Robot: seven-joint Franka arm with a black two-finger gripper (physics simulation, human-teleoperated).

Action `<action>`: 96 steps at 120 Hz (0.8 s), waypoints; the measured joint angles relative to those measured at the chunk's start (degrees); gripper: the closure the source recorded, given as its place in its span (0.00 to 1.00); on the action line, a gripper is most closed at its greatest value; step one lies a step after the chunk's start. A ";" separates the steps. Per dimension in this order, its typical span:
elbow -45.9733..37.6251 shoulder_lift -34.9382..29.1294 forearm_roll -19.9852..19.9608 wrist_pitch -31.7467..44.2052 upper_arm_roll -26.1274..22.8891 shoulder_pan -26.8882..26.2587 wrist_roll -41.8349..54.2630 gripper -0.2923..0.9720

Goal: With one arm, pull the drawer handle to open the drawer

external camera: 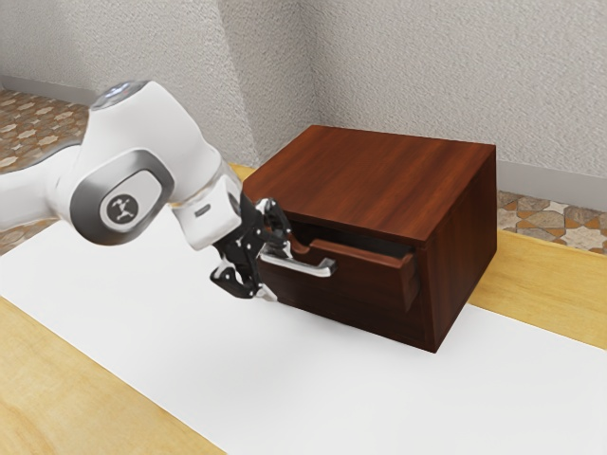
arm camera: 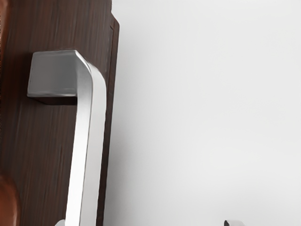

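Note:
A dark wooden cabinet (external camera: 379,175) stands on the white sheet, and its drawer (external camera: 370,277) is pulled out a little, with a dark gap showing above the front panel. A silver bar handle (external camera: 305,265) runs across the drawer front. My black gripper (external camera: 266,256) is at the handle's end toward the exterior view's left, its fingers standing above and below the bar. In the wrist view the handle (arm camera: 87,141) and its mount lie right under my hand on the drawer front (arm camera: 42,155). One fingertip (arm camera: 233,222) shows well away from the bar, so the gripper is open around the handle.
The cabinet rests on a white sheet (external camera: 285,379) over a light wooden table (external camera: 550,284). A grey wall rises close behind the cabinet. Open sheet stretches in front of the drawer and under my arm (external camera: 123,190).

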 joint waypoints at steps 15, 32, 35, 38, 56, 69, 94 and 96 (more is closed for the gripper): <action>-1.38 -0.44 0.05 -0.03 -3.53 3.07 -0.15 0.50; -3.71 -1.45 0.06 0.15 -8.23 8.17 -0.31 0.48; -4.11 -1.56 0.06 0.20 -8.84 8.82 -0.35 0.47; -4.45 -1.74 0.06 0.24 -9.49 9.49 -0.39 0.47; -6.47 -2.92 0.06 0.52 -12.69 13.03 -0.61 0.48; -7.87 -3.94 0.09 0.93 -12.98 13.63 -0.75 0.44; -9.88 -5.53 0.20 1.58 -15.48 16.79 -0.99 0.47; -10.09 -5.63 0.21 1.61 -15.76 17.11 -1.01 0.47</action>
